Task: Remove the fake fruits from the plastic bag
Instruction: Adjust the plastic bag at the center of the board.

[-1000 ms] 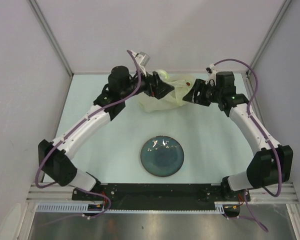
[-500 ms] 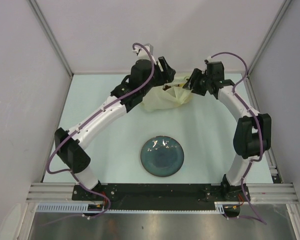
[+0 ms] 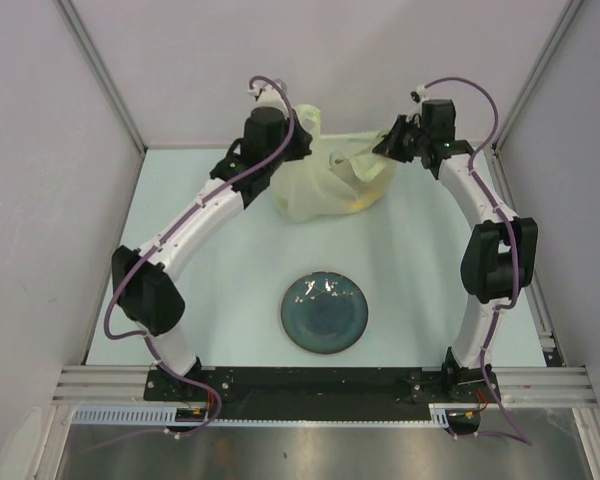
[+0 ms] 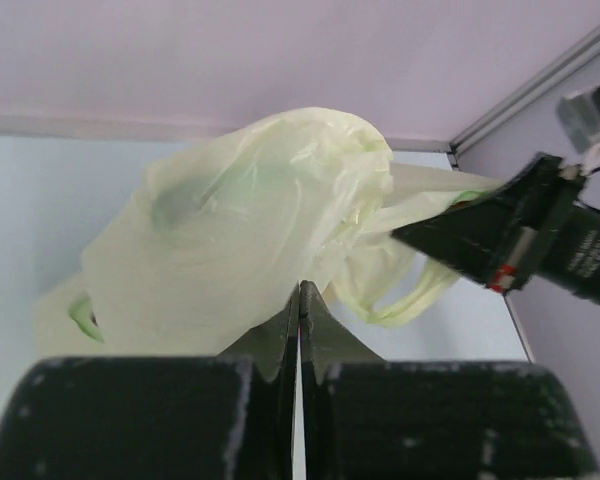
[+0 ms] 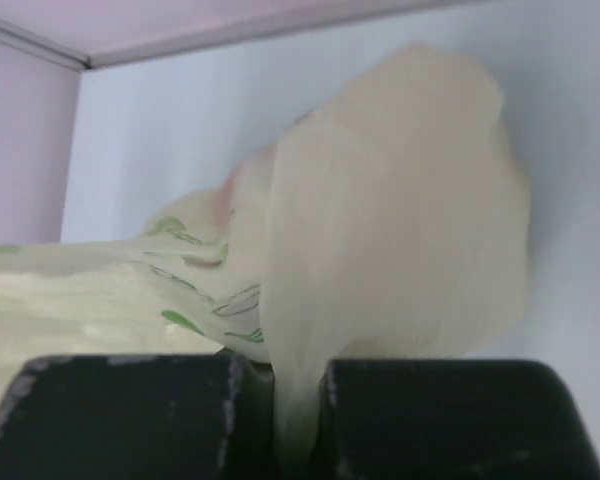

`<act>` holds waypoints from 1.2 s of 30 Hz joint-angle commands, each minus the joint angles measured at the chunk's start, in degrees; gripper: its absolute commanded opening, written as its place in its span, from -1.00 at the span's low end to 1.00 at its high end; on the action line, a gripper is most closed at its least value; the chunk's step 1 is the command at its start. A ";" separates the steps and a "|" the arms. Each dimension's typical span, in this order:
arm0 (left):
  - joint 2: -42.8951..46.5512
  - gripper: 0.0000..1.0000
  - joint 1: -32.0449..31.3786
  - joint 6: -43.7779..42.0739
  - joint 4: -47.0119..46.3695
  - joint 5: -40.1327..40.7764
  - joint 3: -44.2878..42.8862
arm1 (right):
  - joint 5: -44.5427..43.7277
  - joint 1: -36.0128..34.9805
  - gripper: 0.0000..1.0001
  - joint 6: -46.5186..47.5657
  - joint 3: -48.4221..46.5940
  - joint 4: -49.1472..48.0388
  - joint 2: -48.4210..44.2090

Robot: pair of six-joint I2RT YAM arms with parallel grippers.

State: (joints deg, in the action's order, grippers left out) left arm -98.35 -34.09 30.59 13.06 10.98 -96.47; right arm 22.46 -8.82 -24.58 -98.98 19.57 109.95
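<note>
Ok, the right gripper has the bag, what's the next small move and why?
Probably open the left gripper and take hold of the bag with it: only the right gripper is shut on the plastic bag, its bulk sagging toward the table.

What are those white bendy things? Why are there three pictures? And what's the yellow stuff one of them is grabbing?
The white bendy things are two robot arms bolted to a table. Each ends in a two-finger pincer called a gripper. The big picture comes from a camera looking down from above. The other two come from small cameras on the arms' wrists, so each shows its own black fingers at the bottom.

The yellow stuff is a thin plastic bag. Only the right gripper is pinched shut on it; the left is shut but empty. A dark round plate lies on the table with nothing on it. Any toy fruits inside the bag are hidden.
</note>
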 commanded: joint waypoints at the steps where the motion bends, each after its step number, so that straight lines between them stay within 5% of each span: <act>1: -2.12 -1.00 7.18 -8.35 -6.11 -14.63 -6.89 | 2.68 1.88 -1.00 1.02 -9.73 -3.93 2.81; 4: 0.68 -0.93 8.25 -10.18 -11.65 -29.42 -4.27 | 3.81 1.26 -1.00 1.20 -10.80 -4.02 2.55; 9: 6.67 -0.94 9.21 -17.12 -12.44 -21.18 4.52 | 6.81 1.08 -1.00 -0.29 -4.41 -4.81 -4.11; 11: 7.73 -0.85 12.01 -17.41 -12.80 -28.26 5.41 | 7.42 1.00 -1.00 -0.29 -1.67 -4.55 -6.23; 13: 8.60 -0.39 15.34 -12.77 -16.98 -44.27 5.93 | 7.86 0.91 -1.00 -0.99 2.71 -4.11 -9.38; 15: 10.97 0.03 15.98 -8.47 -18.33 -50.07 7.25 | 8.13 0.91 -1.00 -1.96 5.45 -4.72 -11.07; 20: 14.76 0.48 13.88 -0.71 -24.92 -57.21 15.78 | 6.37 0.12 -1.00 -2.40 11.09 -6.48 -14.06; 23: 14.41 0.99 11.77 -4.90 -24.13 -51.27 15.78 | 6.37 -0.32 -1.00 -2.58 11.18 -6.39 -13.71; 27: 13.89 1.00 9.31 -17.03 -14.50 -36.28 10.26 | 6.54 -0.58 -1.00 -2.84 11.00 -6.21 -13.45; 32: 18.70 0.99 9.65 -31.89 2.39 -31.40 6.29 | 6.72 -0.23 -1.00 -3.28 11.00 -6.13 -13.71; 36: 26.35 1.00 9.22 -31.03 12.05 -30.13 10.24 | 6.20 0.38 -1.00 -3.98 11.00 -6.21 -13.45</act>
State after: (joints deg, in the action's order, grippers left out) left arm -81.08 -24.53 5.19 12.67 -22.85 -87.13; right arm 28.95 -8.99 -27.38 -87.74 15.90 98.08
